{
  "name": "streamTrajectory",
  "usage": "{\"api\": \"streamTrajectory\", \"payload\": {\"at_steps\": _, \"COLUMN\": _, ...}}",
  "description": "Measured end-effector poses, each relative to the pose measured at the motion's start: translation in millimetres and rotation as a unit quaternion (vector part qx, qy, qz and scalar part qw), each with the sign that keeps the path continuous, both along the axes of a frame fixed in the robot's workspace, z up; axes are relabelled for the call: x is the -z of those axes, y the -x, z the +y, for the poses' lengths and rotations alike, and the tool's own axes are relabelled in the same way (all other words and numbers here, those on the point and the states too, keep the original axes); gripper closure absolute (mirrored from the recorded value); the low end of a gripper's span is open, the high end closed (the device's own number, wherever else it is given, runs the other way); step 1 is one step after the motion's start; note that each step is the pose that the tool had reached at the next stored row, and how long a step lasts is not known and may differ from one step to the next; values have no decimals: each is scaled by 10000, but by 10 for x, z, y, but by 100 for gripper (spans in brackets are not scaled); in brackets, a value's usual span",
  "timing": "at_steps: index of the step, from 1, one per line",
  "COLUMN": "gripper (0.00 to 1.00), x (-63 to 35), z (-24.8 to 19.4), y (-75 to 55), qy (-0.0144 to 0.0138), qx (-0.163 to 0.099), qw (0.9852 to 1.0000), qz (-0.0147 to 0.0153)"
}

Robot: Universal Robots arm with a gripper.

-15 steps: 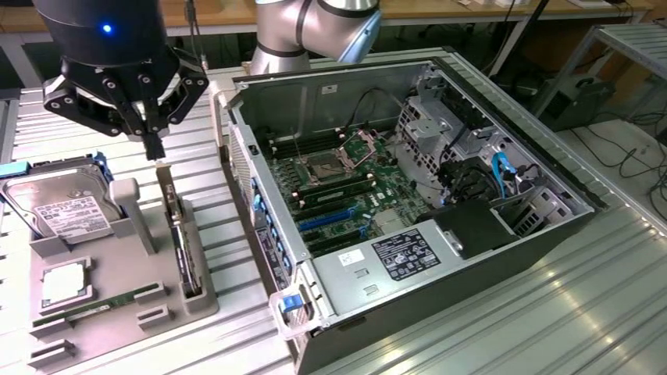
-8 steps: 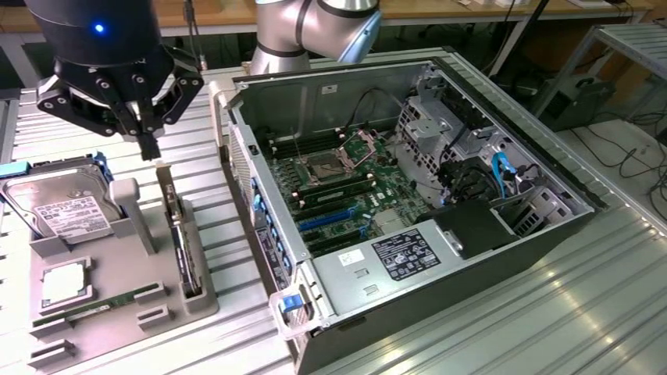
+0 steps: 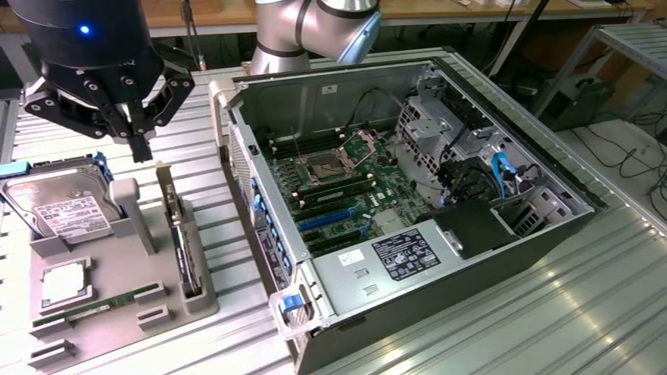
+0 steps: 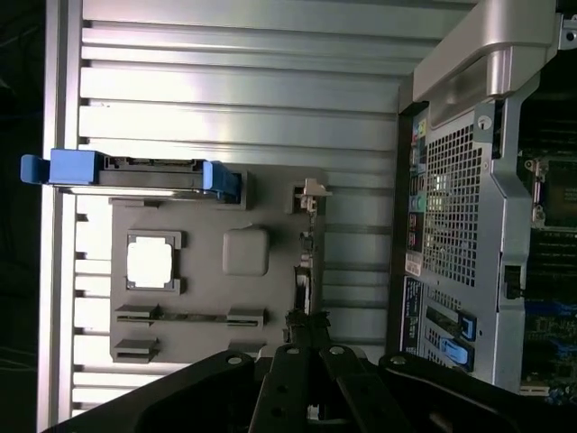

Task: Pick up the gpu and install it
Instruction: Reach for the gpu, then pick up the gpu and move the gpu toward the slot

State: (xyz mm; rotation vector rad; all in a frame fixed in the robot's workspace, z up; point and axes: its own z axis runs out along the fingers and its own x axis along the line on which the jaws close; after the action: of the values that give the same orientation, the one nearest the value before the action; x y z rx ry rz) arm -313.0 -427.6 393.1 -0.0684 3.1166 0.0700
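Hardware stands sorted in a grey holder tray [image 3: 123,266] on the slatted metal table [image 3: 583,312], to the exterior view's left of an open computer case [image 3: 312,94]. The gpu [image 3: 183,250] stands on its long edge in a slot along the side of the tray nearest the case, upright, with its silver bracket end pointing away from the camera. A hard drive [image 3: 58,207] with blue side rails leans in the far part of the tray, a square processor chip [image 3: 65,283] lies flat in a recess, and a narrow RAM stick [image 3: 94,306] lies in a groove near the front. The gripper [image 3: 140,147] hangs above the far end of the tray, its fingers pressed together on nothing, clear of the gpu and of every other part. Inside the case the motherboard [image 3: 344,187] lies exposed.
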Motion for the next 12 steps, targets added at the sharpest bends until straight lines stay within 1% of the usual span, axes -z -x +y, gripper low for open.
{"api": "streamTrajectory", "payload": {"at_steps": 2, "gripper": 89, "x": 1, "z": -12, "y": 18, "qy": 0, "qx": 0, "qw": 10000, "qz": 0}}
{"api": "streamTrajectory", "payload": {"at_steps": 12, "gripper": 89, "x": 0, "z": -12, "y": 20, "qy": 0, "qx": 0, "qw": 10000, "qz": 0}}
